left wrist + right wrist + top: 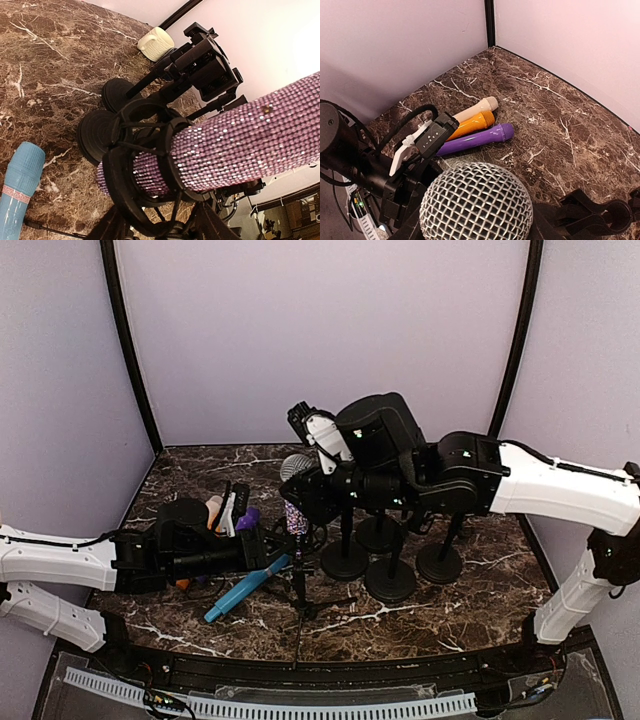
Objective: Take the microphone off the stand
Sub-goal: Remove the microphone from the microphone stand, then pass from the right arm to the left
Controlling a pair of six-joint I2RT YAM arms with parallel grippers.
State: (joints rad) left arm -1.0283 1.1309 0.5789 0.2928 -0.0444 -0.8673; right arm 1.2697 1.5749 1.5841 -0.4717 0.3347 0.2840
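Observation:
The microphone (pixel 297 518) has a purple glitter body and a silver mesh head, and it stands in the black ring mount of a thin tripod stand (pixel 299 585). My right gripper (pixel 312 488) comes in from the right and is shut on its upper body, just below the head. The mesh head (pixel 475 205) fills the bottom of the right wrist view, between the right gripper (pixel 480 227) fingers. My left gripper (pixel 275 552) reaches in from the left, shut on the side of the ring mount. In the left wrist view the glitter body (pixel 240 145) passes through the mount's rings (pixel 125 170), just above my left gripper (pixel 165 227).
A blue microphone (pixel 245 590) lies on the marble in front of the left arm. Cream (pixel 475 111), orange (pixel 470 125) and purple (pixel 480 139) microphones lie together at the back left. Several round-based black stands (pixel 390 578) cluster under the right arm.

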